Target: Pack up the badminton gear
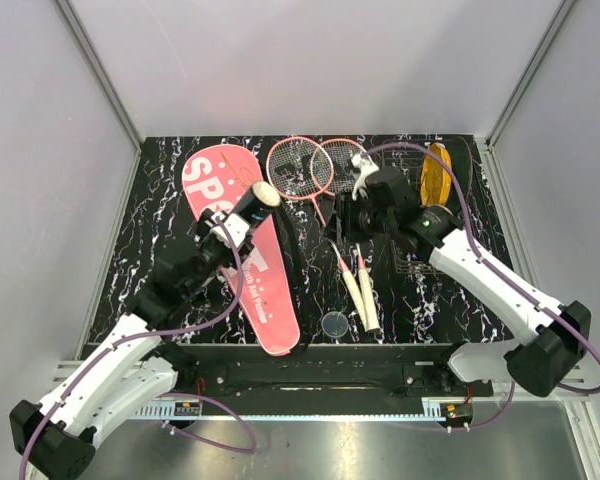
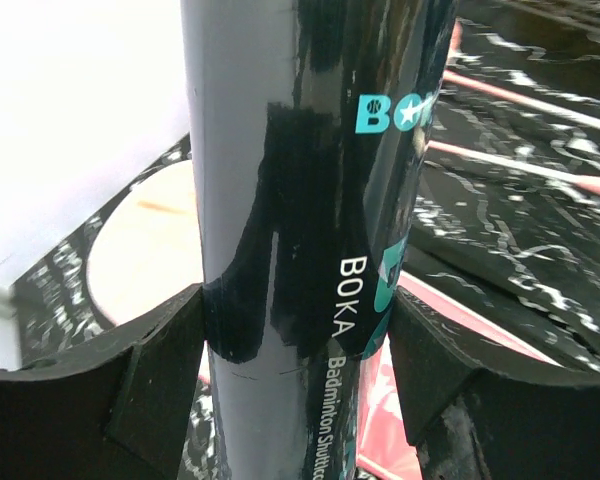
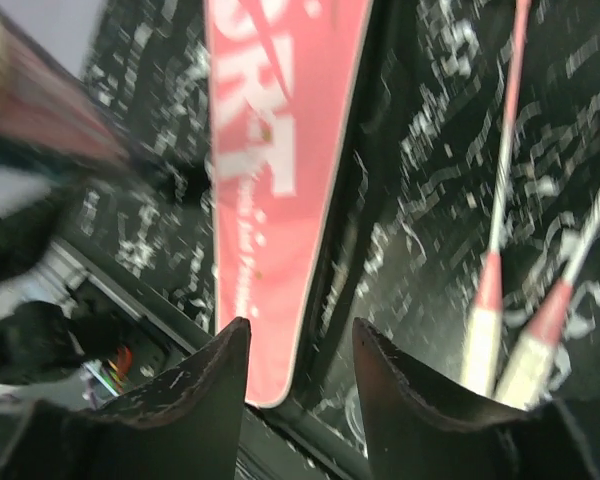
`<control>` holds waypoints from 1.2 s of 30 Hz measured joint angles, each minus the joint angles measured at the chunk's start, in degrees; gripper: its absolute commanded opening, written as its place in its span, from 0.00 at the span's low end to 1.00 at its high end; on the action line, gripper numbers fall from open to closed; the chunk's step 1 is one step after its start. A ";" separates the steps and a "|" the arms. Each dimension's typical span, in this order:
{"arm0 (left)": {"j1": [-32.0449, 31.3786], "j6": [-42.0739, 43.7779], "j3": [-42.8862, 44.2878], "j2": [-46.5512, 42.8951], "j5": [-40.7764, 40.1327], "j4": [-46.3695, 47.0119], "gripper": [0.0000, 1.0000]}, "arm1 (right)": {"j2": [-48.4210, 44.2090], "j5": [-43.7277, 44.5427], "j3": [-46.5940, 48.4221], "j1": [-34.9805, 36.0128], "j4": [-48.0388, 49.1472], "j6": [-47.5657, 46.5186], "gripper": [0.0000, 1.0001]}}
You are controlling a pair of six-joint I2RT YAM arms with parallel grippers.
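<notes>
Now left fingers (image 2: 160,380) clamp black tube (image 2: 310,200); right fingers (image 3: 200,400) parted, empty, above rackets (image 1: 315,165).

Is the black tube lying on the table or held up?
Held up: the left tool grips the black tube on both sides, and it slants over the pink cover.

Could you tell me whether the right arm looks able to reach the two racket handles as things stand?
Probably yes. The right claw is open and empty close by, and the racket handles lie uncovered on the table; the left claw, holding the black tube, is off to the side.
</notes>
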 measured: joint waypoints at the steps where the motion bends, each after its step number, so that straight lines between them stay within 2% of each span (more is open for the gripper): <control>1: 0.00 -0.11 0.00 -0.26 -2.99 0.35 0.00 | -1.46 0.11 -2.89 0.00 -0.44 -0.02 0.54; 5: 0.09 -0.11 -0.02 -1.88 -11.21 1.68 0.00 | -3.21 0.00 -13.14 1.51 -1.03 0.85 0.59; 8: 0.11 -0.11 -0.02 -2.89 -14.86 2.82 0.00 | -2.47 -0.04 -19.10 6.29 -1.81 1.79 0.60; 15: 0.11 -0.04 -0.28 -3.93 -17.62 4.31 0.00 | 2.27 0.20 -22.23 15.58 -1.73 4.44 0.58; 18: 0.11 -0.04 -0.28 -3.93 -17.62 4.28 0.00 | 7.10 1.38 -22.23 19.87 -1.29 5.01 0.46; 22: 0.11 -0.04 -0.28 -3.93 -17.51 4.28 0.00 | 13.05 3.85 -22.25 22.10 -1.42 5.20 0.44; 27: 0.11 -0.04 -0.28 -3.96 -17.16 4.28 0.00 | 16.46 7.02 -22.25 22.58 -0.83 5.16 0.34; 29: 0.11 -0.04 -0.28 -3.96 -16.94 4.28 0.00 | 17.51 7.41 -22.12 23.02 -0.57 5.22 0.32; 32: 0.11 -0.04 -0.28 -3.96 -16.65 4.28 0.00 | 18.43 8.13 -21.29 24.00 0.42 5.16 0.22; 34: 0.11 -0.04 -0.28 -3.93 -16.57 4.28 0.00 | 19.10 9.29 -20.48 24.48 0.09 4.96 0.08; 36: 0.11 -0.04 -0.28 -3.96 -16.33 4.26 0.00 | 19.39 10.78 -20.06 24.76 -0.26 4.72 0.00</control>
